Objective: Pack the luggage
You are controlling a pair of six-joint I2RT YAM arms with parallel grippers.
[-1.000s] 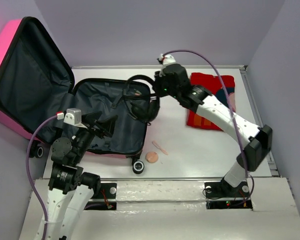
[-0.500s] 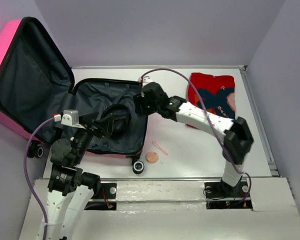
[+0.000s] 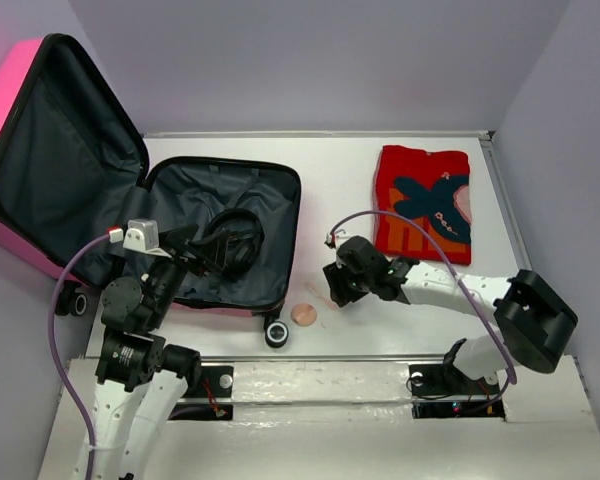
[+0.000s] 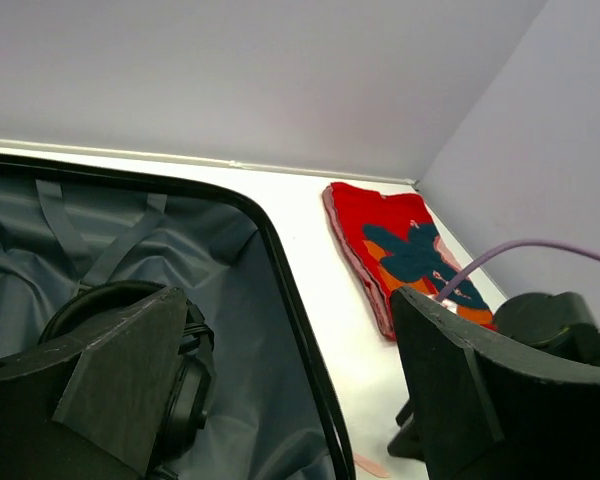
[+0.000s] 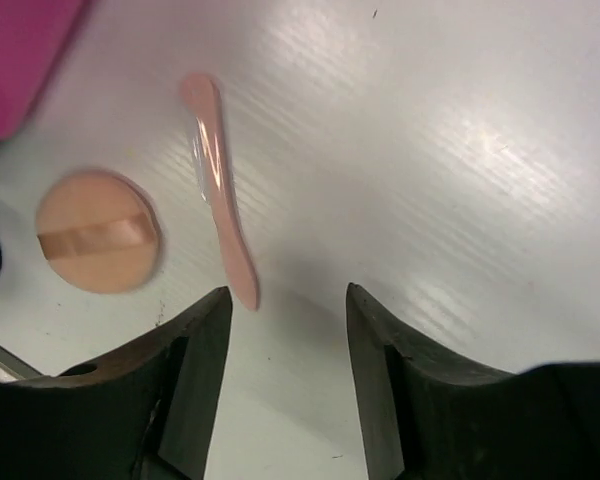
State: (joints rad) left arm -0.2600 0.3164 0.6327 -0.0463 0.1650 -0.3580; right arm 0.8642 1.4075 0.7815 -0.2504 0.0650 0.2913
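**Item:** luggage (image 3: 170, 195), one piece.

**Location:** On the desk (image 3: 340, 190), lying open directly below and ahead of the left gripper (image 4: 290, 330). It is off to the left of the right gripper (image 5: 288, 310), apart from it.

**Description:**
- Hard shell, hot pink outside, with black trim along the rim.
- Dark grey fabric lining, with straps sewn across the base half.
- The lid half is tipped up against the wall beyond the left gripper.
- The base half lies flat, with a black wheel at the corner nearest the right gripper.

**Packed so far:** Black headphones (image 3: 235, 240) rest on the base lining, just under the left gripper.

**Left to pack, by appearance:**
- Pink stick (image 5: 218, 190), on the desk just ahead of the right gripper's left finger.
- Round peach puff (image 5: 98, 245), left of the stick and close to the wheel.
- Folded red garment (image 3: 425, 205), beyond the right gripper and to its right.

**Grippers:**
- Left: spread wide, holding nothing, over the base half.
- Right: jaws parted and empty, low over the desk, with the stick's near end by its left finger.

**Progress:** Early, with one item in and three out. The lid is not yet closed.
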